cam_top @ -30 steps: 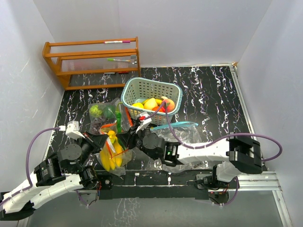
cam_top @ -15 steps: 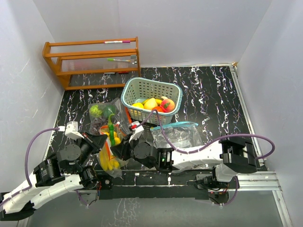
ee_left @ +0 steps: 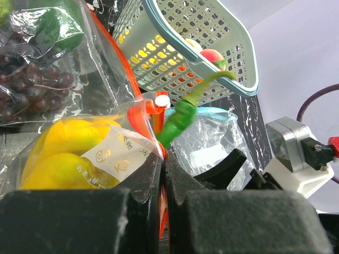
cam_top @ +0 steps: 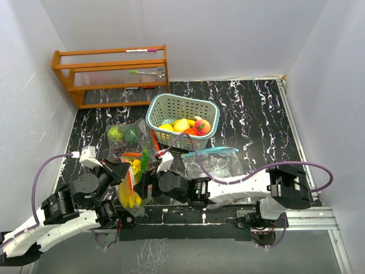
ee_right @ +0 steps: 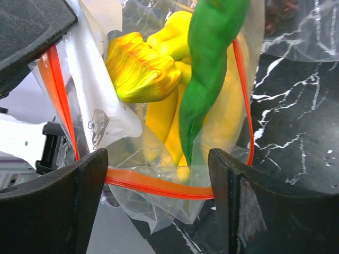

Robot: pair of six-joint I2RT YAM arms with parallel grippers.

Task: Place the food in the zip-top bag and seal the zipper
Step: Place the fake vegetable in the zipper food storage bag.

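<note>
the left gripper (ee_left: 163, 172) is clenched on the rim of the zip-top bag (ee_left: 119, 153), clear plastic with an orange zipper strip. just past its fingers, glossy yellow bananas (ee_left: 63, 153) lie inside. the right gripper (ee_right: 159, 185) is released, jaws spread either side of the bag's mouth. between them a long twisted green pepper (ee_right: 204, 90) pokes up among the bananas.

bright even light, soft-focus foreground
</note>
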